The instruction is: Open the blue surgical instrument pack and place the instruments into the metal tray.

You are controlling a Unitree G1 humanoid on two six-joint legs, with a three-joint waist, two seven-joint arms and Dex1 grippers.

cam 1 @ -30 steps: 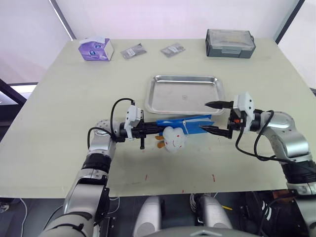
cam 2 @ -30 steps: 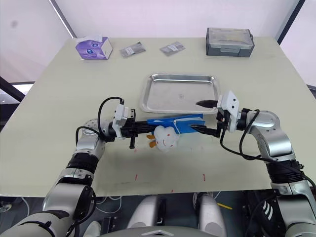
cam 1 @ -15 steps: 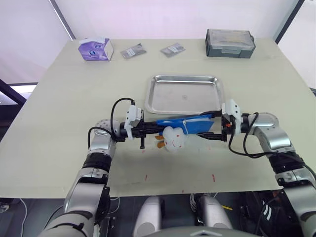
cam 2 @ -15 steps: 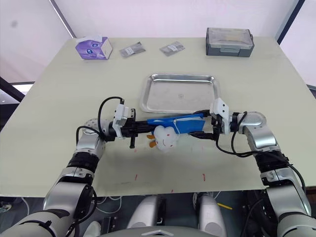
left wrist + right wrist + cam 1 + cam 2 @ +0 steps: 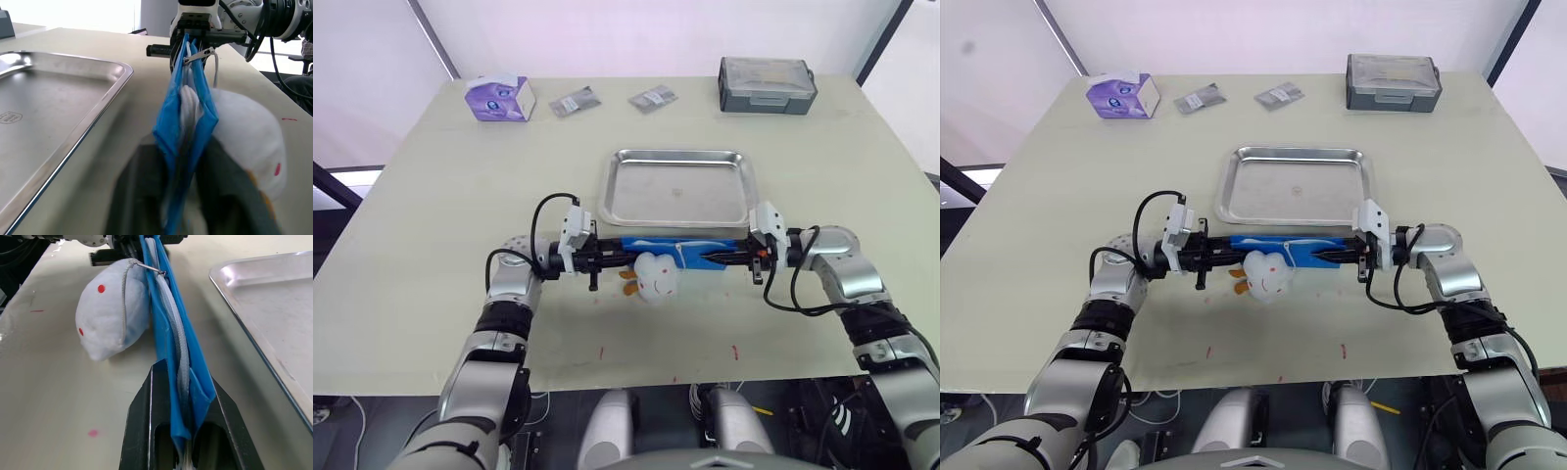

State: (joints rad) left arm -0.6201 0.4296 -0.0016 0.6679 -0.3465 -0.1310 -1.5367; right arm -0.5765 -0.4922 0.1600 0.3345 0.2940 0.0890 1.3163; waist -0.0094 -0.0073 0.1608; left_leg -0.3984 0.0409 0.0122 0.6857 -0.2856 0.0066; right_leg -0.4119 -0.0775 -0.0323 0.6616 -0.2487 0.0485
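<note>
Between both grippers now, pack [image 5: 680, 249] pinched taut.

Both tools hold the blue pack stretched above the desk

The blue surgical instrument pack [image 5: 1288, 249] is held up just in front of the metal tray [image 5: 1292, 184], with the left tool [image 5: 1230, 254] pinching one end and the right tool [image 5: 1340, 254] the other. A white plush toy [image 5: 1261, 274] hangs at its near edge. A grey lidded box [image 5: 1394, 82], two foil packets [image 5: 1201, 99] and a purple tissue box [image 5: 1122, 95] line the far edge of the desk [image 5: 1058, 225].

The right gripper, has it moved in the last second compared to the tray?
Yes. The right gripper, open beside the metal tray's right corner before, has moved toward the left gripper and shut on the blue surgical instrument pack.
</note>
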